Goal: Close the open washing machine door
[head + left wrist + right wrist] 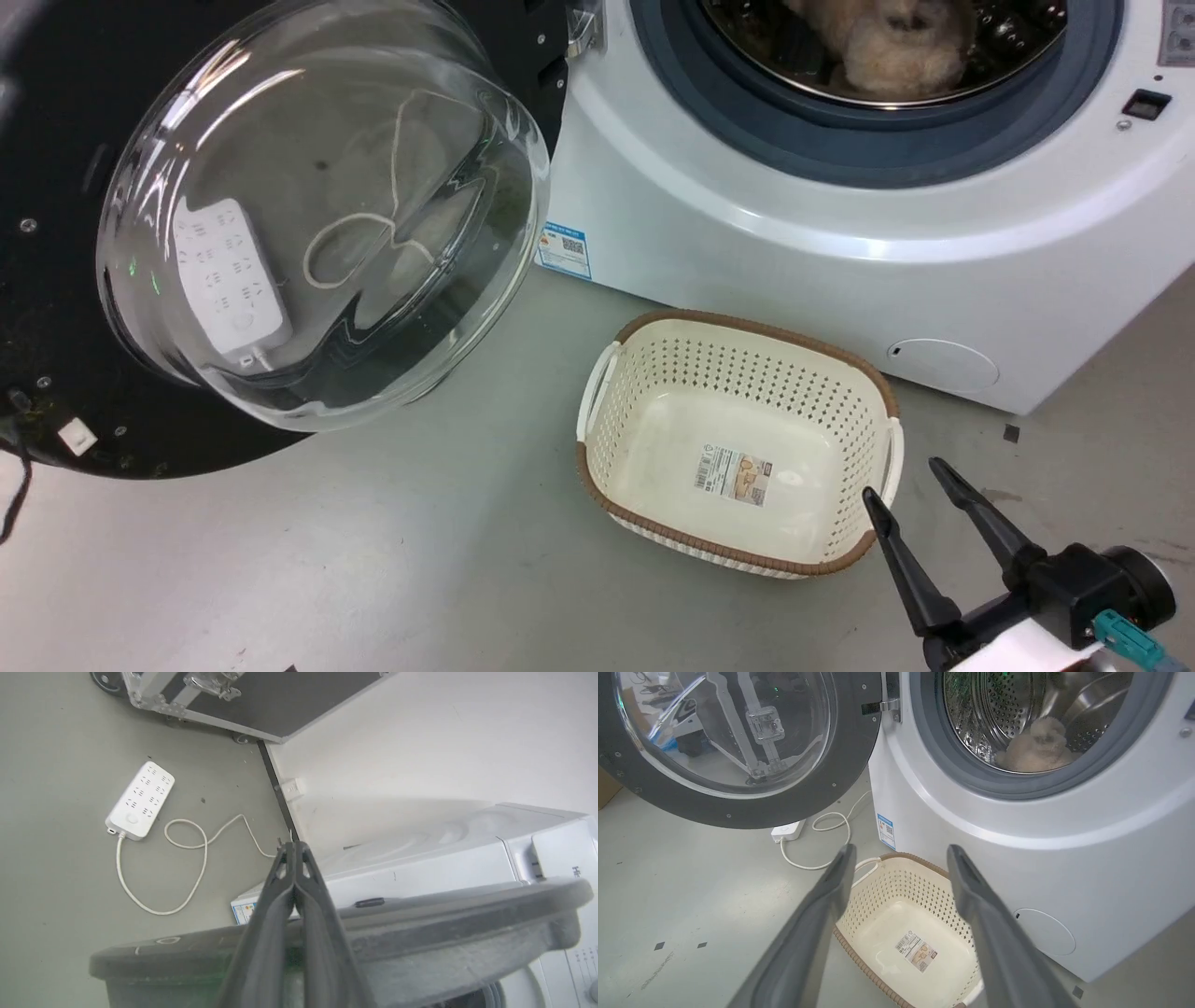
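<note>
Door: washing machine door (pixel 317 215) stands wide open at the upper left of the head view, hinged on its right edge.
Left fingers (pixel 273 914): pressed together, empty, lying across the door's dark rim; I can't tell if they touch it.
Right fingers (pixel 901 560): spread wide, empty, lower right by the basket (pixel 747 327).
Nearer arm: left, by my read. The door swings toward frame right.

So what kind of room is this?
Probably a laundry corner in a workshop or lab: a white washing machine with its round door open, a laundry basket on the grey floor, and a power strip lying nearby.
</note>
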Motion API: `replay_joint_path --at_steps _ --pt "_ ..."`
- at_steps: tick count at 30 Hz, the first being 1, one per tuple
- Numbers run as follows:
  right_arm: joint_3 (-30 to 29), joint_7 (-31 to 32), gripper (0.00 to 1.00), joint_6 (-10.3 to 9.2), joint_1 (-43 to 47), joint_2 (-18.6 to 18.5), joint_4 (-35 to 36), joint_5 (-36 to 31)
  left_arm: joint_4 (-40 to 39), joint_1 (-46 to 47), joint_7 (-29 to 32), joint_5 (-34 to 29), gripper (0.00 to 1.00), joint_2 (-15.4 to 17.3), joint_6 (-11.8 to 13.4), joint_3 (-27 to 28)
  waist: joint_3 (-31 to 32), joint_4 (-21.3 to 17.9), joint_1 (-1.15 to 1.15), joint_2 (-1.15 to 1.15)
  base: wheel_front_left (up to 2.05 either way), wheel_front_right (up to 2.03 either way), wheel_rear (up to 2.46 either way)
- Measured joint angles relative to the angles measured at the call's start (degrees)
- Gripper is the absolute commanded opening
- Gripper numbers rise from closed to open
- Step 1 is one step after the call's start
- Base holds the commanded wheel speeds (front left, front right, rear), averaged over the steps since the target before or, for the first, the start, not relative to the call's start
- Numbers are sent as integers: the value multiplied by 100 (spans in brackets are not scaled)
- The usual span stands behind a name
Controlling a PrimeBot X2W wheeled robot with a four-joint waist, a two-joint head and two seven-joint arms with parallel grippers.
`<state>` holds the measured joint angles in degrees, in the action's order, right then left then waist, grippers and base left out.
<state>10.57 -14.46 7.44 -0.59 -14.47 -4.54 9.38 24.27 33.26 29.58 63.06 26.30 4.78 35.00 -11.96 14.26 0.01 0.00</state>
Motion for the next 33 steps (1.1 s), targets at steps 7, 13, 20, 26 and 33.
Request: replay_joint_path --at_steps 7,13,20,26,33 --pt "-65 -2 100 0 1 32 -88 4 -404 -389 1079 514 0 -115 -456 -204 148 -15 -1 0 0 0 0" --pt "-120 -4 100 0 7 229 -237 -19 -1213 -1219 2064 1034 0 -675 -600 -481 497 -26 -1 0 0 0 0" --pt "-361 -26 100 0 6 483 -319 -44 -2517 -2408 2708 1246 0 -1393 -603 -958 827 -184 -2 0 0 0 0" --pt "-360 -27 100 0 6 586 -369 -159 -3101 -3081 2882 1267 0 -1990 -659 -1493 973 -409 -2 0 0 0 0" --pt "-455 31 100 0 2 616 -247 -237 -3363 -3560 2299 1405 0 -2284 -800 -2359 997 -973 -2 0 0 0 0"
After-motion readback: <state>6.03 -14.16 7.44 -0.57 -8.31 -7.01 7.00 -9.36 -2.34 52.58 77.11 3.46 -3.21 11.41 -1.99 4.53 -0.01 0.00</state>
